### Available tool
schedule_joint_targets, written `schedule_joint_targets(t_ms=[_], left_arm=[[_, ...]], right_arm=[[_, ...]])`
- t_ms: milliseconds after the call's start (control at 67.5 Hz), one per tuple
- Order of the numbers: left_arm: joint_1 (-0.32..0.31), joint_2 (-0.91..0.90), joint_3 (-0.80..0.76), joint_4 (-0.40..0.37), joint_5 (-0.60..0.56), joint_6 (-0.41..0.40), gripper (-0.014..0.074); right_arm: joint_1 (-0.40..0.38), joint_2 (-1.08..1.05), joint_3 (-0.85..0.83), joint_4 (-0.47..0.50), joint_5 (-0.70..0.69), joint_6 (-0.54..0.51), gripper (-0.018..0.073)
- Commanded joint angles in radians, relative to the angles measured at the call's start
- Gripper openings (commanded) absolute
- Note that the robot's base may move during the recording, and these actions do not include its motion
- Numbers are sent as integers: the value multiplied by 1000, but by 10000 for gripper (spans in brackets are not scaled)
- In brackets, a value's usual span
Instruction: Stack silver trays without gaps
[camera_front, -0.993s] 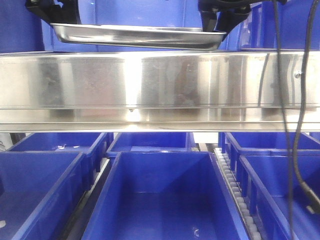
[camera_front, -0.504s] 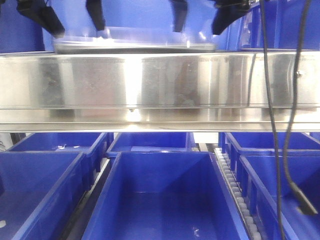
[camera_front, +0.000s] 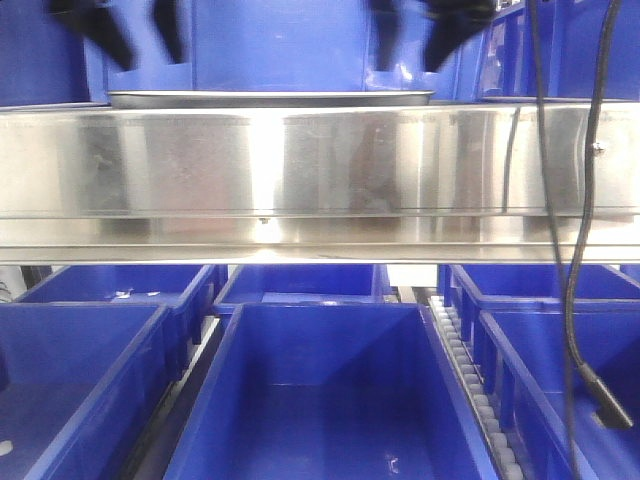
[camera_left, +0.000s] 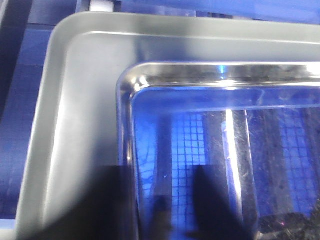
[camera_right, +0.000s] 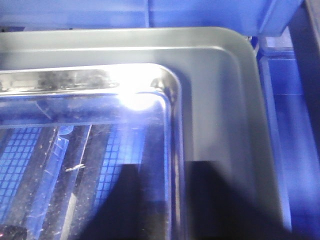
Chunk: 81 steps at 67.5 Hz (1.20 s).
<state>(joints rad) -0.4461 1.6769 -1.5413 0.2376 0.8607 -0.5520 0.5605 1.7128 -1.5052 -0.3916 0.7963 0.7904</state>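
Both pincers, left gripper (camera_front: 140, 35) and right gripper (camera_front: 415, 35), hang open and empty just above the silver trays (camera_front: 270, 98). Recommend lifting straight up, avoiding the rim, so the nesting stays undisturbed.

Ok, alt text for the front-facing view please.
A silver tray lies flat just behind a long shiny steel rail, with the left gripper and right gripper open above its ends. Below the rail stand blue bins.

I see two nested silver trays (camera_left: 80, 125), corner view: matte outer tray, shiny inner tray reflecting a blue grid.
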Motion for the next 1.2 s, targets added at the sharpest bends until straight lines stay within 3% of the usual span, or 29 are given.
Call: schedule_joint_targets(t_ms=[0, 178, 282, 489, 637, 711, 815, 1008, 1185], left_arm=[[-5, -68, -9, 9, -4, 1, 13], [-8, -181, -7, 9, -6, 3, 11], [-9, -243, 39, 9, -82, 9, 11], [-15, -423, 329, -35, -404, 9, 11], [-50, -575, 616, -15, -695, 13, 11], [-68, -645, 749, 15, -861, 13, 11], [-81, -741, 914, 35, -995, 13, 11], [-83, -948, 1116, 41, -1006, 18, 11], [-83, -1148, 1186, 41, -975, 18, 11]], right_arm=[[-7, -66, -21, -23, 7, -10, -22], [1, -168, -16, -23, -51, -55, -22], [21, -224, 36, -23, -137, -79, -17], [59, -386, 315, -32, -515, -80, -16], [62, -514, 544, -115, -826, -85, -16], [62, -566, 629, -176, -916, -85, -16], [62, -649, 735, -232, -981, -85, -16], [62, -825, 906, -232, -1013, -85, -16], [62, -1012, 1029, -232, -1013, -85, -16]])
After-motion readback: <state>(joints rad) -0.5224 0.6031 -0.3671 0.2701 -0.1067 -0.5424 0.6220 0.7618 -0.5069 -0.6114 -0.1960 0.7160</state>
